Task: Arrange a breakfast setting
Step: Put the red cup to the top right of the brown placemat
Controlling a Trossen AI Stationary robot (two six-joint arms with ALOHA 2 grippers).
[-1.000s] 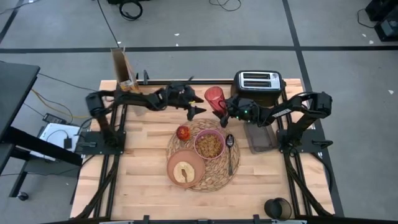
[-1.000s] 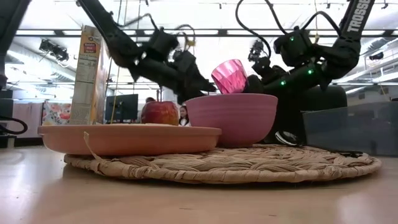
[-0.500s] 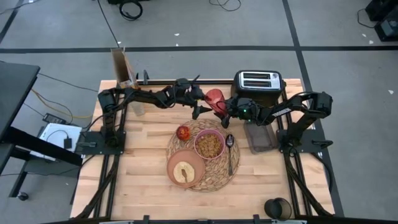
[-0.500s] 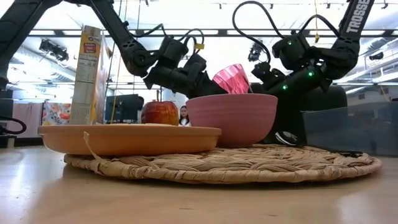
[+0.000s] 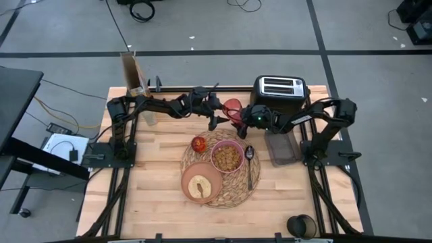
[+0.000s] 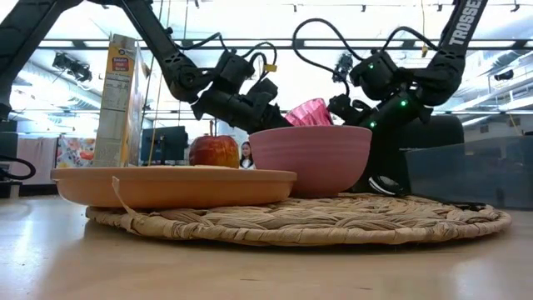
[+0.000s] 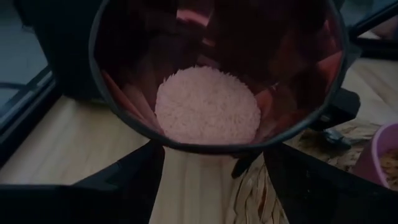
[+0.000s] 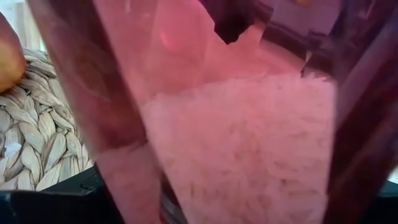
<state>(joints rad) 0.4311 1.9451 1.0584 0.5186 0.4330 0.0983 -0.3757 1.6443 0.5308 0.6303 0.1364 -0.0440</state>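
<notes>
Pale wooden tabletop (image 5: 155, 202) carrying a breakfast setting under arrangement. At centre lies the large round woven straw placemat (image 5: 235, 194); on it rest a tan-brown plate (image 5: 191, 177) with a toast slice (image 5: 200, 187), a small pink bowl (image 5: 227, 156) filled with brown cereal, a red apple (image 5: 198, 143) just beside the bowl, and a metal spoon (image 5: 249, 162) along the mat's right side. Behind the mat stand a black two-slot toaster (image 5: 281, 88), a tall cereal box (image 5: 133, 74) at the rear left corner and a grey tray (image 5: 283, 147) to the right. The pinkish-red tumbler (image 5: 233, 109) is raised and tilted above the tabletop, just behind the placemat's far edge, between the two arms. The right gripper (image 5: 241, 117) has its jaws spread wide about the tumbler's wall and appears to carry it; the left gripper (image 5: 216, 115) stands at the tumbler's other side with jaws well apart, the left wrist view looking straight into the cup's mouth, and whether it touches the cup cannot be told. The tumbler is probably light, rigid, faceted plastic, smooth and liable to slip; a hold across the mid-wall looks sounder than a pinch at the rim, and it should be set down upright.
</notes>
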